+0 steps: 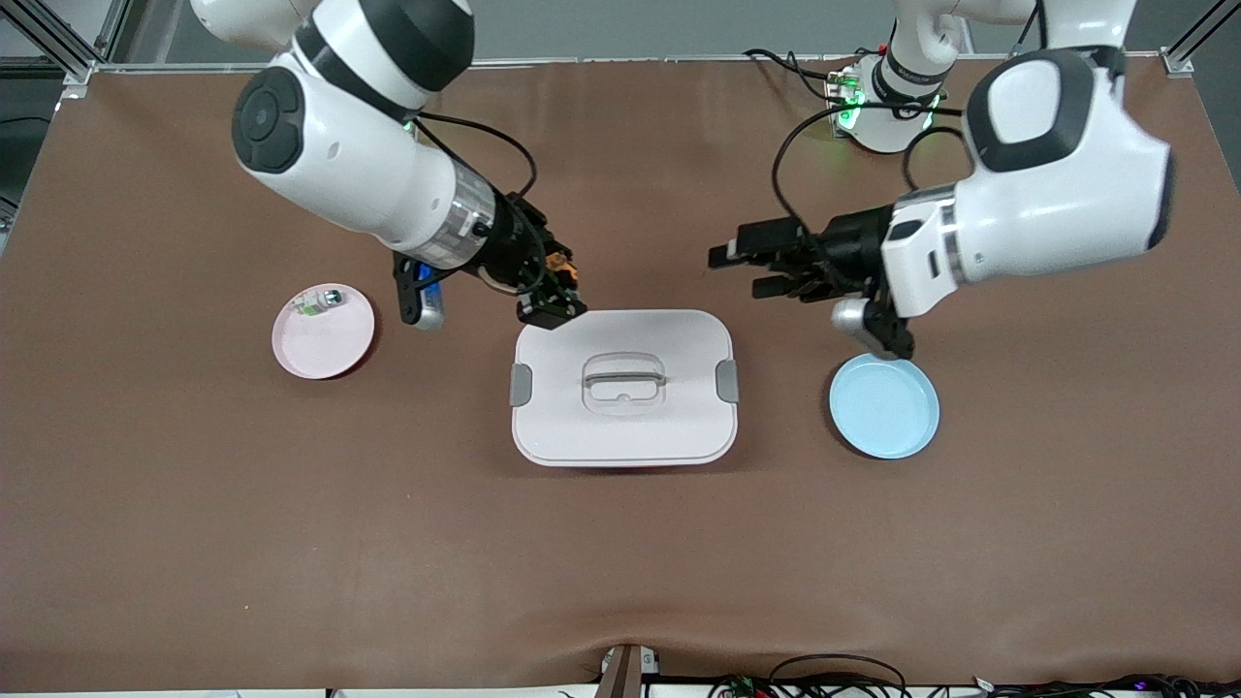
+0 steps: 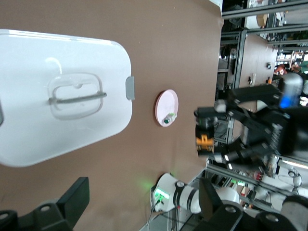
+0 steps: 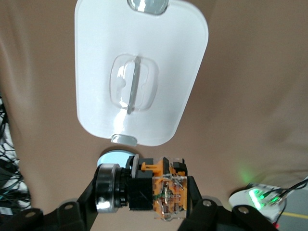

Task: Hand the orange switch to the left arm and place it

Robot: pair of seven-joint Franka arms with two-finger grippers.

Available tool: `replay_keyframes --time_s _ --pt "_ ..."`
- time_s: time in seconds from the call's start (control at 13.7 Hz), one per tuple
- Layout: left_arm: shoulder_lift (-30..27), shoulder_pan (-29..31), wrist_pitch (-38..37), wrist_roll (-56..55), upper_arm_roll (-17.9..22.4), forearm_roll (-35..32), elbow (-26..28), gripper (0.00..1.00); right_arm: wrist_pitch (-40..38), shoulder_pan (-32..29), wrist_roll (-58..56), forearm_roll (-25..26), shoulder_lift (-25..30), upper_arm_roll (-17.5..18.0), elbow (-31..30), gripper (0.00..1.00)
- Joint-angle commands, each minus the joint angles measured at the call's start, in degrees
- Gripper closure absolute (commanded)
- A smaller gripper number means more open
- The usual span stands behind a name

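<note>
My right gripper (image 1: 553,296) is shut on the orange switch (image 1: 559,264), a black and orange part with a silver ring. It holds the switch in the air over the corner of the white box (image 1: 622,388) toward the right arm's end. The right wrist view shows the switch (image 3: 154,187) clamped between the fingers, with the box (image 3: 139,72) below. My left gripper (image 1: 745,269) is open and empty. It hovers over the table beside the box's other farther corner and points toward the right gripper. The left wrist view shows the box (image 2: 57,91) and the switch (image 2: 204,143) in the right gripper.
A pink plate (image 1: 325,344) with a small silver-green part (image 1: 318,301) lies toward the right arm's end. A blue plate (image 1: 884,407) lies toward the left arm's end, below the left wrist. Brown table surface lies open nearer the front camera.
</note>
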State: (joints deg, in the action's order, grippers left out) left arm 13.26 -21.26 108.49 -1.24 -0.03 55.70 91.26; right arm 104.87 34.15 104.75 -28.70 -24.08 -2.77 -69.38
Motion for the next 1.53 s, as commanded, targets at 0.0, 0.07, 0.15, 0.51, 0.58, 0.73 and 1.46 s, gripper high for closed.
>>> replay_keyframes --time_s 0.0,0.07,0.15,0.51,0.58,0.73,1.46 --pt "1.77 -3.08 4.97 0.53 0.12 3.88 -0.64 0.0 4.18 2.58 6.06 -1.01 -4.48 -0.75 6.01 1.0" --pt "2.29 -4.39 7.24 0.53 0.12 4.5 -0.73 0.0 6.29 3.46 7.12 -1.01 -5.1 -0.75 6.1 1.0" --pt "2.73 -5.19 9.44 0.53 0.03 4.59 -0.73 0.0 8.75 3.9 8.44 -1.01 -5.62 -0.75 6.1 1.0" --pt "4.84 -7.22 14.73 1.58 0.03 7.14 -0.82 0.0 11.23 4.69 12.21 -1.01 -6.42 -0.75 6.8 1.0" --pt "5.02 -7.22 14.91 3.16 0.03 7.23 -0.73 0.0 11.32 4.69 12.84 -1.01 -6.42 -0.66 7.07 1.0" --pt "5.55 -7.22 15.0 4.05 0.03 7.66 -0.82 0.0 11.41 4.61 13.63 -1.01 -6.42 -0.66 7.24 1.0" --pt "5.55 -7.22 15.79 5.19 0.03 7.76 -0.91 1.0 17.12 4.69 18.47 -1.01 -8.7 -0.66 8.04 1.0"
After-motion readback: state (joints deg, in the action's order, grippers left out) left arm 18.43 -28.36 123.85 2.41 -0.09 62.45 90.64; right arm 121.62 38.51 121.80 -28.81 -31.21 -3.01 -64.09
